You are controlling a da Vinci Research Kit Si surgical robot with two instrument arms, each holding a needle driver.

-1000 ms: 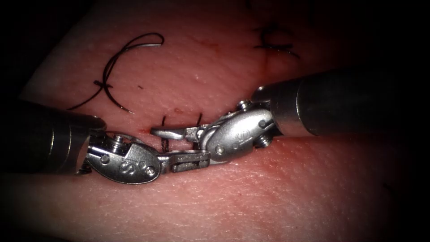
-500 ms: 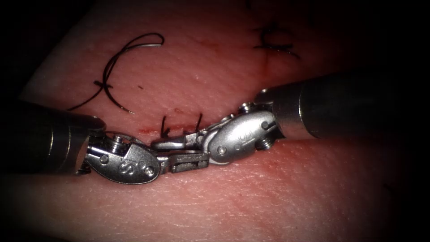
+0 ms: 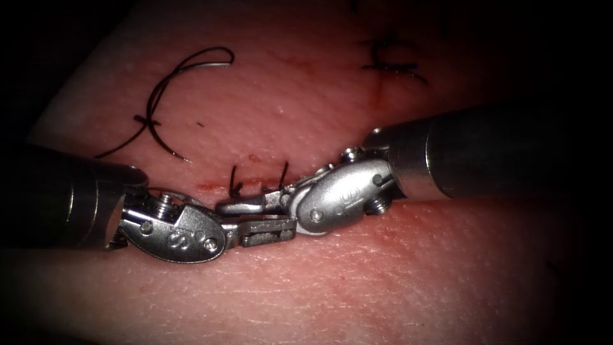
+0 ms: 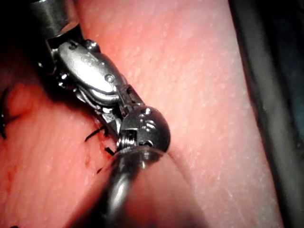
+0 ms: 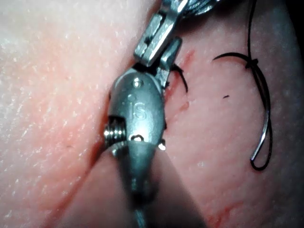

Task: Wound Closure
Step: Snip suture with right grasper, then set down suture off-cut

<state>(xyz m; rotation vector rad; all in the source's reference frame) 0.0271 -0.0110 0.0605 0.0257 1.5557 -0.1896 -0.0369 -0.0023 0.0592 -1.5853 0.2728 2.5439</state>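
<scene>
Two tools nose to nose over the cut [image 3: 255, 183]! The left tool [image 3: 268, 231] and right tool [image 3: 242, 206] look to have their jaws pressed together, and I can't see either pinching anything. Trouble from here, I'd say: with the tips so crowded, one could knock the other or snag the short thread ends [image 3: 235, 182] of the stitch just beside them. The needle [image 3: 204, 64] lies loose on the tissue [image 3: 383, 275], well apart to the cut's left, its thread [image 3: 121, 147] trailing.

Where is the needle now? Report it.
In the endoscope view the needle lies loose on the tissue, far left of the stitched cut, its thread alongside.
</scene>
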